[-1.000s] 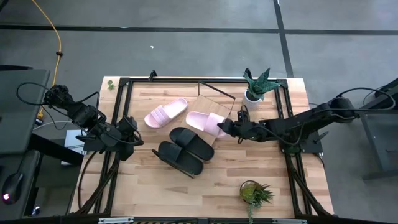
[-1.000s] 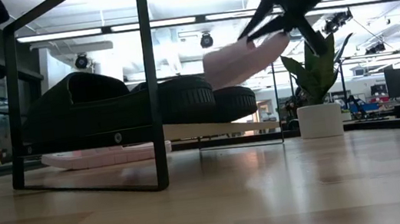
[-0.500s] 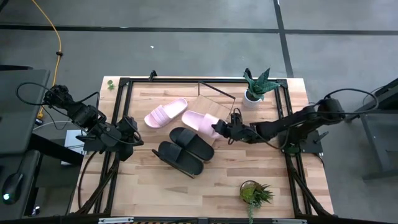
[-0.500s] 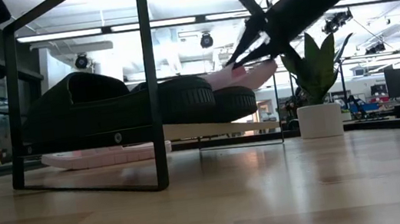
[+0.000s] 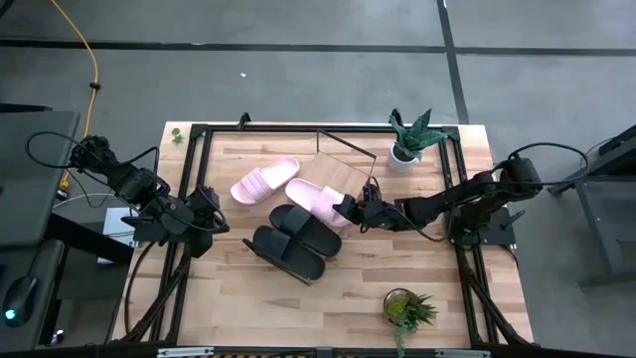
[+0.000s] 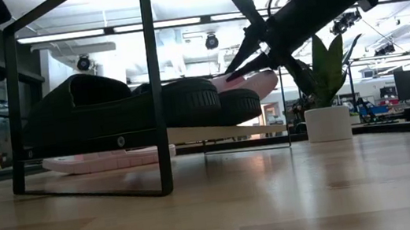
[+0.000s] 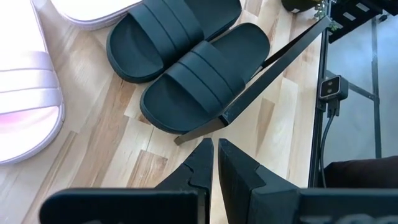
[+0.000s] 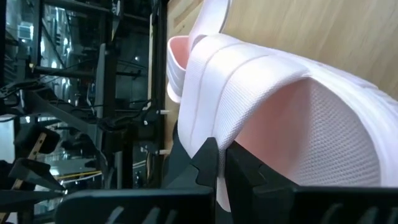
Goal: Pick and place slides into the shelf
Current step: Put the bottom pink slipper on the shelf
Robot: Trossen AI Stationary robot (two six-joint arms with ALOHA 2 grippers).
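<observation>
Two black slides [image 5: 296,239] lie side by side on the shelf [image 5: 343,174], a low wooden board on a black wire frame [image 6: 162,136]. One pink slide [image 5: 264,183] lies on the table beyond them, also seen in the left wrist view [image 7: 28,93]. My right gripper [image 5: 350,211] is shut on the other pink slide [image 5: 316,202], low over the shelf next to the black slides. My left gripper [image 5: 214,221] is shut and empty at the table's left edge, with the black slides [image 7: 186,68] before it. My right gripper pinches the pink slide's wide strap at its edge [image 8: 214,127] between its two fingers. It comes from the table's right, slanting down. The slide [image 6: 252,83] tilts just above the board. A black slide hides its lower end, so I cannot tell whether it rests there.
A potted plant [image 5: 409,139] stands at the far right, close behind the shelf [image 6: 327,107]. Another plant [image 5: 405,308] stands near the front right. A black frame [image 5: 199,129] rims the table. Bare tabletop lies at the front [image 5: 298,308].
My right gripper has carried the pink slide toward the table's left and down. The slide was raised high beside the shelf. It now hangs low over the board next to the black slides.
</observation>
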